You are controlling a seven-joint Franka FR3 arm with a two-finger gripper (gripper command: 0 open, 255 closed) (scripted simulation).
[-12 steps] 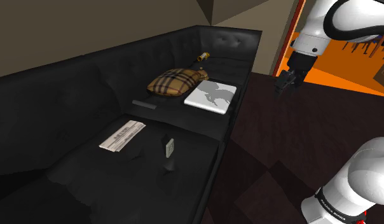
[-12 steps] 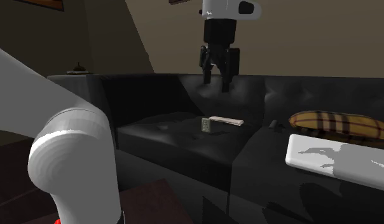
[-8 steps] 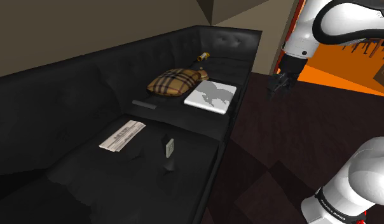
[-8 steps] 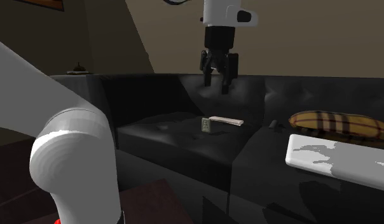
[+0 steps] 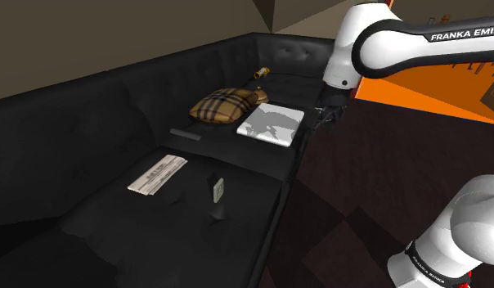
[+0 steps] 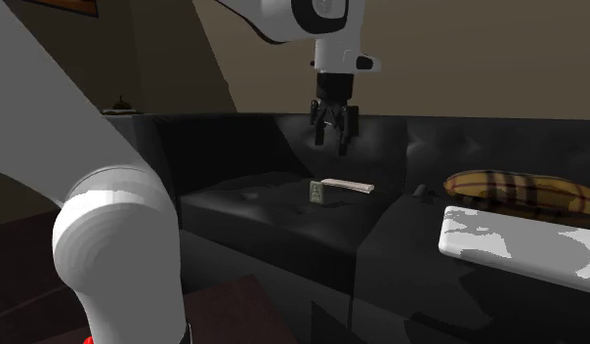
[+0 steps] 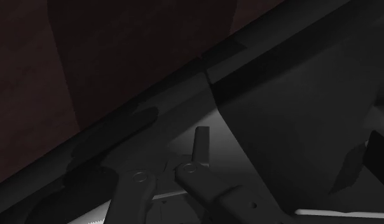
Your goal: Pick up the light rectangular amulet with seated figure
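Trouble, I reckon: the pincer [image 5: 324,115], fingers apart, hangs near the white book [image 5: 272,123], well apart from the pale amulet [image 5: 218,189] standing on the sofa [image 5: 114,123] seat (just beside a folded paper [image 5: 158,174]); one clumsy nudge could topple it.

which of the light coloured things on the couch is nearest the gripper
The white square slab beside the plaid cushion; the gripper hangs just past its edge, while the striped booklet and the small amulet sit farther along the seat.
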